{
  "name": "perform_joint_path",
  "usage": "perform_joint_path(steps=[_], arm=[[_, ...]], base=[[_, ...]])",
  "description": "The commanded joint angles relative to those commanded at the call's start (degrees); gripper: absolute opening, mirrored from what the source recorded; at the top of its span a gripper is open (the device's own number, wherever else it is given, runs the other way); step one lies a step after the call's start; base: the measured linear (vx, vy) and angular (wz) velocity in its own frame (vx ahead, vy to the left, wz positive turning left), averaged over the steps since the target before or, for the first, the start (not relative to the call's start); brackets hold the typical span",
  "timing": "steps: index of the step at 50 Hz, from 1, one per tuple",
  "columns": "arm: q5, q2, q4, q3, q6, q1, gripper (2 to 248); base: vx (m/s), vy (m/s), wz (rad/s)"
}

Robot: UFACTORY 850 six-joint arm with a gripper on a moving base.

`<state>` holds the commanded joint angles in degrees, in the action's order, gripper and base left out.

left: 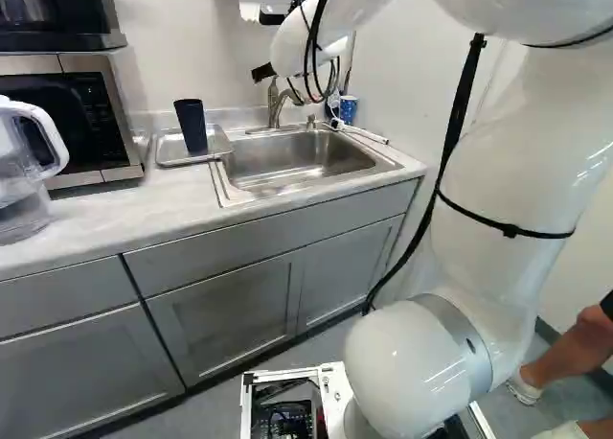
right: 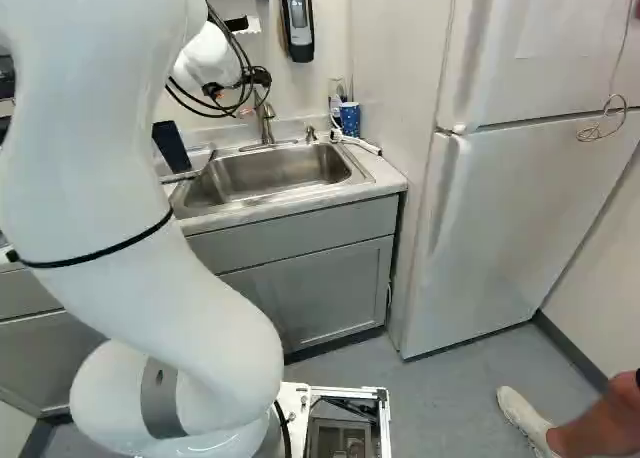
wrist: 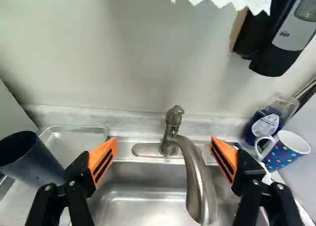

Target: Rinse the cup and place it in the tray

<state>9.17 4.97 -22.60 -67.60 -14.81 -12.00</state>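
Note:
My gripper (right: pixel 215 90) is up by the faucet in the right base view, its fingers hard to make out there. In the wrist view the gripper (wrist: pixel 164 156) is open, the faucet (wrist: pixel 195 179) showing between its orange pads and nothing gripped. A dark cup (left: pixel 192 125) stands upright on the metal tray (left: pixel 168 151), left of the sink (left: pixel 297 161) in the left base view. That cup (wrist: pixel 29 159) is beside one finger in the wrist view, untouched. A dotted blue mug (wrist: pixel 284 149) sits past the other finger.
Beside the mug stands a blue bottle (wrist: pixel 269 120). A soap dispenser (right: pixel 297 18) hangs on the wall. A microwave (left: pixel 81 118) and a clear pitcher (left: pixel 24 171) occupy the counter (left: pixel 105 219); a fridge (right: pixel 500 228) is at the right. A person's leg shows at the far right.

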Motion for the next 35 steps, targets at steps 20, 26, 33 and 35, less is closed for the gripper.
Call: perform_joint_path(steps=[20,26,33,35], arm=[[-1.57,-5.87,0.0,5.99,0.0,1.81,247],[-3.4,-7.65,0.0,7.74,0.0,2.32,247],[-5.98,-9.74,0.0,9.77,0.0,2.9,247],[-6.84,-10.35,0.0,10.35,0.0,3.06,247]], base=[[0.0,0.0,0.0],[0.0,0.0,0.0],[0.0,0.0,0.0],[0.0,0.0,0.0]])
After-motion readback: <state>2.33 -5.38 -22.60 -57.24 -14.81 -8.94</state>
